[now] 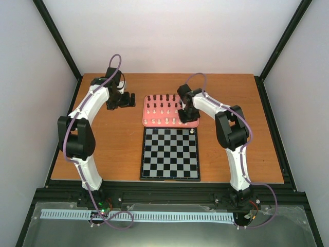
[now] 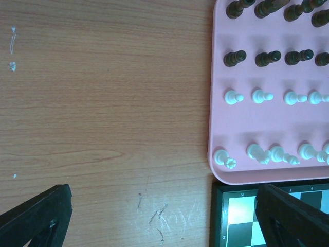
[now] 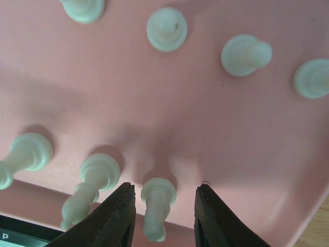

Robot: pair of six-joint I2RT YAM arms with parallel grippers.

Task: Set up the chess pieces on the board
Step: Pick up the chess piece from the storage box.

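- Chess pieces (image 1: 163, 109) stand in rows on the pink tray (image 1: 145, 122), dark ones far and cream ones near. A lone cream piece (image 1: 192, 131) stands on the board (image 1: 170, 154), at its far right corner.
- Right gripper (image 3: 164, 191): low over the tray's near right corner, fingers apart, straddling a cream figurine (image 3: 157, 203) with a gap on each side.
- Seven cream pieces show in the right wrist view.
- Left gripper (image 2: 163, 198): spread wide and empty above the wooden table (image 2: 103, 103), just left of the tray.

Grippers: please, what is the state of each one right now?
Left gripper: open, empty, above the table.
Right gripper: open, fingers either side of a white chess piece on the pink tray.
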